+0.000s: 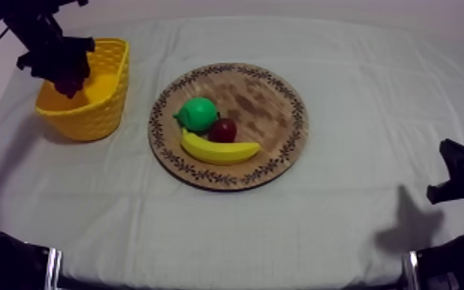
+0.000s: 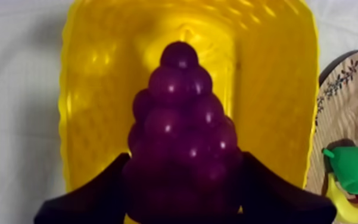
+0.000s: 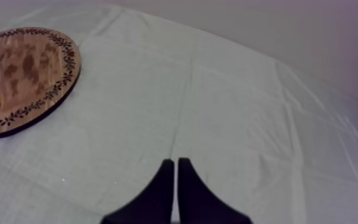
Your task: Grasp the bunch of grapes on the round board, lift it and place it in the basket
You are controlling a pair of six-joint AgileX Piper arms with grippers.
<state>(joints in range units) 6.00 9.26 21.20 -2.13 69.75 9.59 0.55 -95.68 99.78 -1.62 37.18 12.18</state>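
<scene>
The left gripper (image 2: 182, 159) has its fingers closed round the bunch of grapes (image 2: 180, 107) and holds it over the open yellow basket (image 2: 92, 89). Beside the basket, the wooden board (image 1: 273, 108) carries a pear (image 1: 198, 112), a small red fruit (image 1: 223, 129) and a banana (image 1: 219, 149). The right gripper (image 3: 176, 164), fingers pressed together on nothing, hangs over the cloth (image 3: 234, 107).

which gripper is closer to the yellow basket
Left. The left gripper is over the yellow basket, holding the bunch of grapes; the right gripper sits past the wooden board.
</scene>
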